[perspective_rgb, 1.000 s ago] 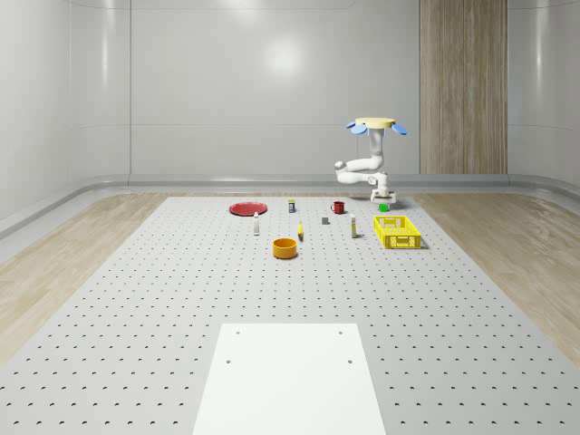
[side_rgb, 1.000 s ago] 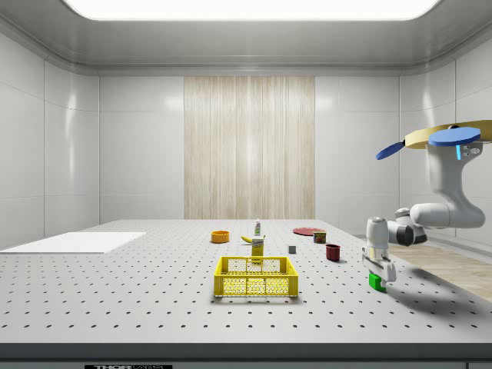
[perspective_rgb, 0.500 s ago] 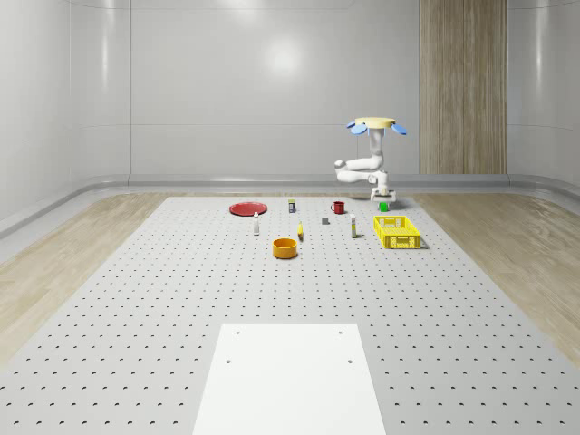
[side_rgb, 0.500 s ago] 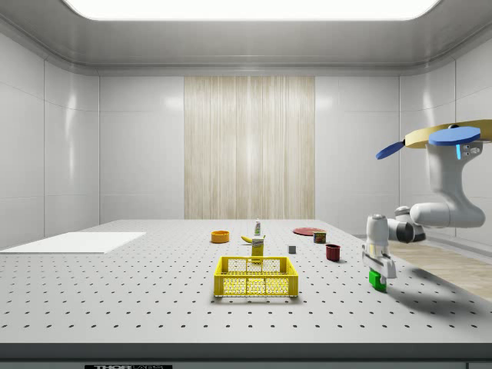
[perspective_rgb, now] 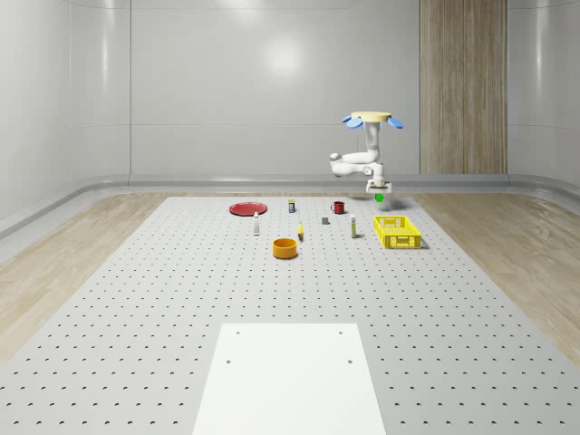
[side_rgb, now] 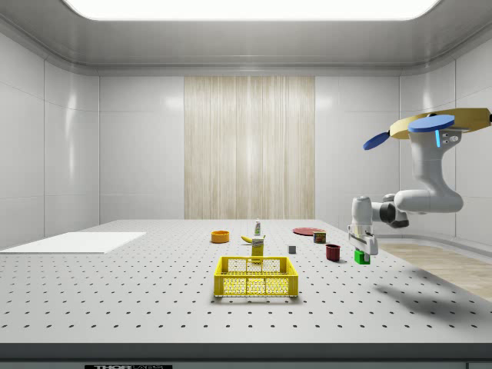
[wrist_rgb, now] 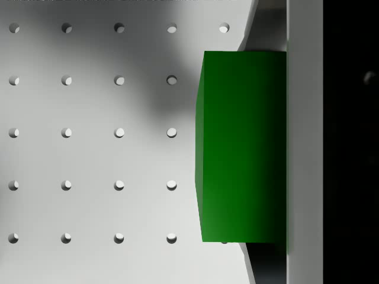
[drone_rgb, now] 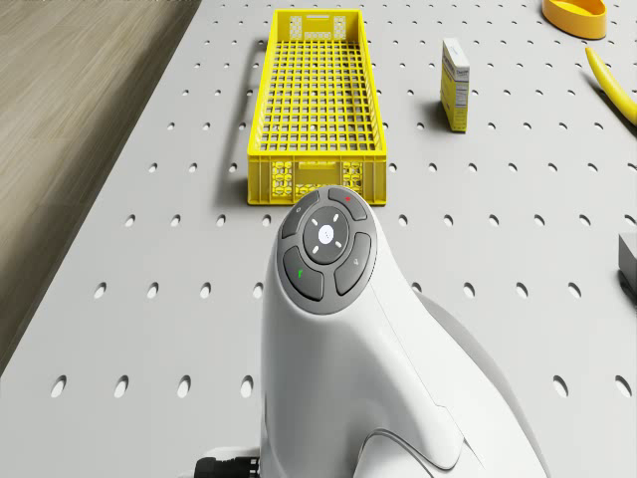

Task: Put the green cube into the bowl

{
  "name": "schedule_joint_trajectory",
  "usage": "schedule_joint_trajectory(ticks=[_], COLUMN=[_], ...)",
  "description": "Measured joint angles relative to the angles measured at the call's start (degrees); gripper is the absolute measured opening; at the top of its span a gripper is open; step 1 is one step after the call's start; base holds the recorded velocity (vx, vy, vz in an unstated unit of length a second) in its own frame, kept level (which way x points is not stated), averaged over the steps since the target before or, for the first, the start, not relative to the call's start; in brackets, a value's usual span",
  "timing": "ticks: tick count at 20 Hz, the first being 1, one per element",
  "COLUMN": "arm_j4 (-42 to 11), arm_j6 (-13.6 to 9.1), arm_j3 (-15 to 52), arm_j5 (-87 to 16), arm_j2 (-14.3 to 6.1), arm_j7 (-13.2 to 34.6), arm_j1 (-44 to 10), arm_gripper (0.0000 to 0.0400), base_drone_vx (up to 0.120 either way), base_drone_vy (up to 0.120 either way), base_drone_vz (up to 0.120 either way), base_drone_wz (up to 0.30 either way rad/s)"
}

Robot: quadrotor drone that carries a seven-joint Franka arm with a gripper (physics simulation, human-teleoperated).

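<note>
The green cube (perspective_rgb: pixel 379 196) hangs above the table with my gripper (perspective_rgb: pixel 379 191) shut on it. In the side view the green cube (side_rgb: pixel 361 256) sits under the gripper (side_rgb: pixel 361 250), above the table. The wrist view has the cube (wrist_rgb: pixel 243 148) held between both fingers (wrist_rgb: pixel 305 142). The drone (perspective_rgb: pixel 370 119) hovers over the table's far right part, behind the yellow crate. The orange bowl (perspective_rgb: pixel 285 247) stands near the table's middle, well to the whole-scene view's left of the gripper; the drone view catches the bowl (drone_rgb: pixel 575 12) too.
A yellow crate (perspective_rgb: pixel 397 232) lies in front of the drone, with a small carton (perspective_rgb: pixel 353 230) beside it. A red mug (perspective_rgb: pixel 338 207), a grey block (perspective_rgb: pixel 325 220) and a banana stand between gripper and bowl. A white sheet (perspective_rgb: pixel 290 376) lies at the near end.
The drone and arm have risen and shifted toward the side view's left. The green cube has come up off the table in the shut gripper.
</note>
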Motion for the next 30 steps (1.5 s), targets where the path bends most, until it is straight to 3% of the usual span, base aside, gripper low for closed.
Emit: schedule_joint_trajectory(ticks=[18, 30], arm_j4=[0.1, 0.1], arm_j6=[2.3, 3.7], arm_j3=[1.1, 1.3], arm_j5=[1.7, 2.3], arm_j2=[-2.6, -4.1], arm_j7=[-0.4, -0.2], arm_j1=[-0.8, -1.1], arm_gripper=[0.0250, 0.0250], base_drone_vx=[0.120, 0.003], base_drone_vy=[-0.120, -0.120], base_drone_vz=[0.084, 0.000], base_drone_wz=[0.000, 0.000])
